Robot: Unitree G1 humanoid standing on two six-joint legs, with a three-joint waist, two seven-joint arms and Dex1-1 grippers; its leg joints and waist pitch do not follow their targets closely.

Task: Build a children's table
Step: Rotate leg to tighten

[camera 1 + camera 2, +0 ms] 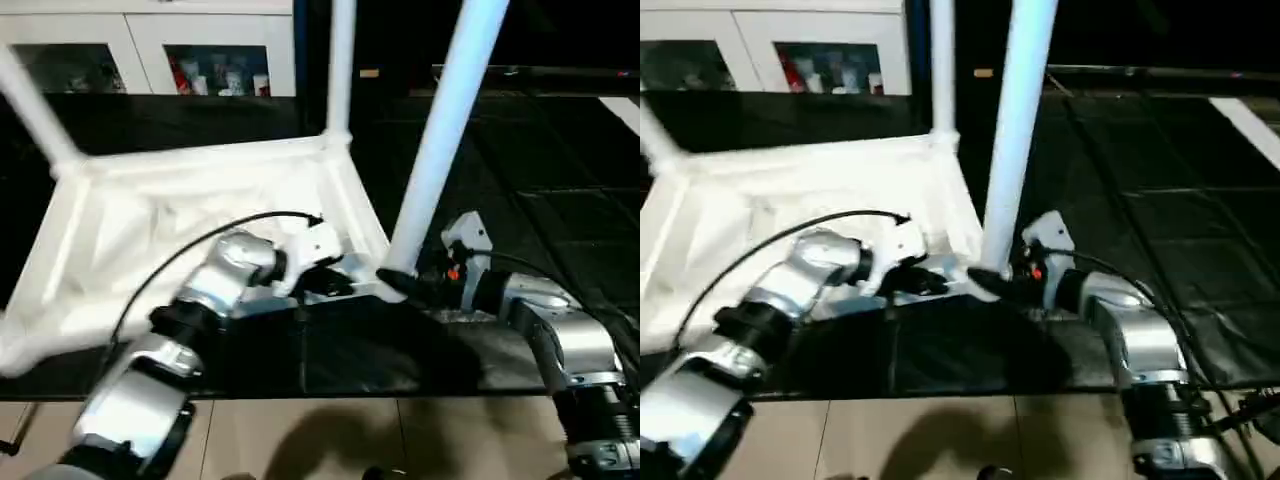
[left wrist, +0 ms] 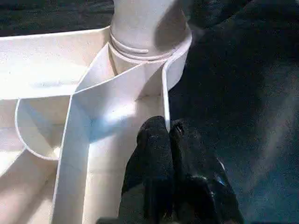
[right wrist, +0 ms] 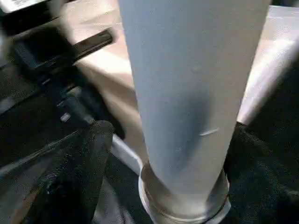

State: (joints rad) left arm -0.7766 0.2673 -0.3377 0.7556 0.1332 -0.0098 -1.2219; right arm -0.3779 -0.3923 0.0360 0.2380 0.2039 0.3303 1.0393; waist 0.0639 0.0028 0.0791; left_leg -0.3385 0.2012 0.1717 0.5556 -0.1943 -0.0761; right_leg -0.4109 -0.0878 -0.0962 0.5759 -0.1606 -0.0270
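Currently my right gripper [image 3: 159,154] stands open around the near leg [image 1: 440,150] seated in its corner socket [image 3: 184,205], while my left gripper [image 2: 169,135], closed, holds the rim of the table top [image 1: 150,210] beside it.

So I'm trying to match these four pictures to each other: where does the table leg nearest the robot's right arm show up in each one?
Left eye view: the near leg rises right of centre, leaning to the upper right.
Right eye view: same leg, at centre.
Left wrist view: its base seated in the corner socket, beyond the shut left end effector.
Right wrist view: it stands close up at centre.
Shared landmark: that corner socket.
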